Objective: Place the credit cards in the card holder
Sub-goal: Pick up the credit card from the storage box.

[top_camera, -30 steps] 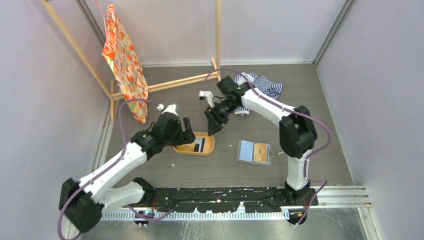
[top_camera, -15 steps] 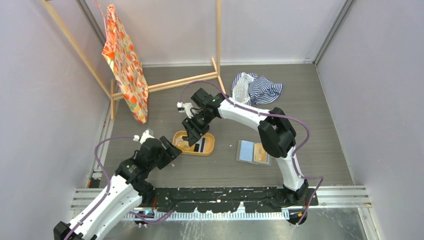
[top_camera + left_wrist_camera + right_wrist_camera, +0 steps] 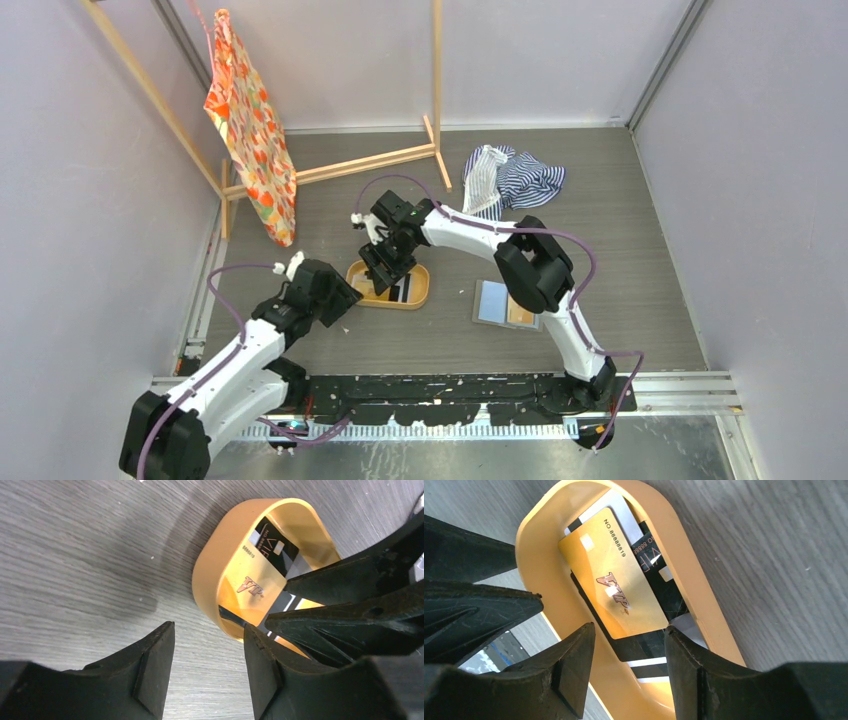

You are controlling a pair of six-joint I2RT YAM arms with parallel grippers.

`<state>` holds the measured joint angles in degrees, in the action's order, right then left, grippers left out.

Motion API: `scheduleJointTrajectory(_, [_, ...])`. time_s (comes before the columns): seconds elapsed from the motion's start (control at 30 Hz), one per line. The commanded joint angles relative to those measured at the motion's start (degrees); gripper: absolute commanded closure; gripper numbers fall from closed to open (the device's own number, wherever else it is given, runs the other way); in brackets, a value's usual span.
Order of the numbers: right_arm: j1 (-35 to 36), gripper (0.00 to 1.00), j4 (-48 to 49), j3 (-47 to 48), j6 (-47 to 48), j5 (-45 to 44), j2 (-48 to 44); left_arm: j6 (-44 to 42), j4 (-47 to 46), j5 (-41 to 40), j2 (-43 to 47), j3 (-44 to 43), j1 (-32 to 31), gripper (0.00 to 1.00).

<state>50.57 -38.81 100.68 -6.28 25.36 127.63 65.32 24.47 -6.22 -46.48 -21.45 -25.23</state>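
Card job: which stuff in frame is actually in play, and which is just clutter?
In play:
- credit cards, lying in the orange tray
- card holder, lying open to the right of the tray
- right gripper, open above the cards

Clutter:
- striped cloth at the back
- patterned orange cloth hanging on the wooden frame

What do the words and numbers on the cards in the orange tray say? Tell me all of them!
"VIP": curly letters in the middle of the gold card.
"NO 88888819": along the gold card's edge; the last digits are hard to be sure of.
"NO 888": on the black card beneath it; the rest is hidden.
The orange tray bears no writing.
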Motion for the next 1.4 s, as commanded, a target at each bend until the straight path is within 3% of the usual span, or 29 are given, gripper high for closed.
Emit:
scheduleJointTrajectory(0.0, [0.3, 0.41, 1.5, 1.2, 0.1, -4.3, -1.7, -2.6, -6.2, 1.0, -3.6, -1.2, 1.7, 0.47])
scheduleJointTrajectory(0.47, [0.8, 0.38, 2.0, 0.7, 2.7, -10.5, -2.1, -7.9, -7.9, 0.0, -14.0, -3.8, 2.5, 0.57])
scheduleJointTrajectory(1.13, [1.7, 0.4, 7.3, -3.1, -6.2, 3.5, -4.2, -8.4, -8.2, 0.2, -14.2, -3.3, 2.5, 0.61])
scheduleJointTrajectory(1.37, [1.6, 0.38, 5.3, -2.6, -1.4, -5.5, -6.0, -8.4, -7.9, -0.7, -14.0, -3.2, 2.5, 0.64])
